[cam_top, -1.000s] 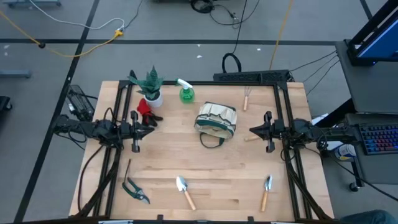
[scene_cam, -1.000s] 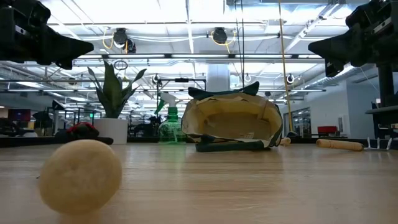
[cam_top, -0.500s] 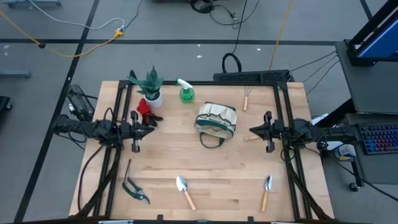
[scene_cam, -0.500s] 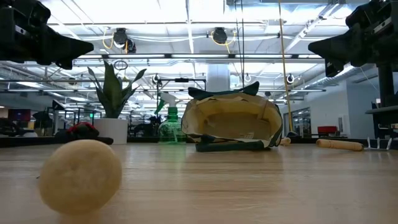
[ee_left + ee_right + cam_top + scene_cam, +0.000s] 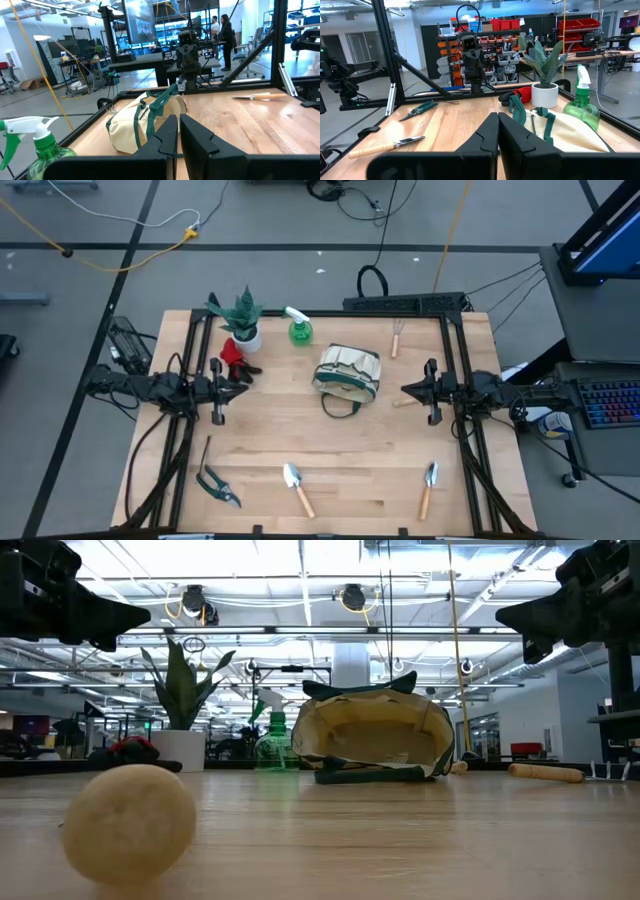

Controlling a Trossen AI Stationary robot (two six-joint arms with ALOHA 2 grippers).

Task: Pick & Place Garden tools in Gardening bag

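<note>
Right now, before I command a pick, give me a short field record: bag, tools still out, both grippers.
bag: gardening bag at table centre, lying on its side
tools in bag: none visible
near edge: pruning shears, two trowels
far side: spray bottle, red item by potted plant, thin tool
left gripper: shut, empty, raised left of bag
right gripper: shut, empty, raised right of bag

Robotics lab, open-plan.
Ceiling strip lights (image 5: 300, 580), red parts bins (image 5: 507, 24) on racking, workbenches, floor cables (image 5: 130, 255).
</note>
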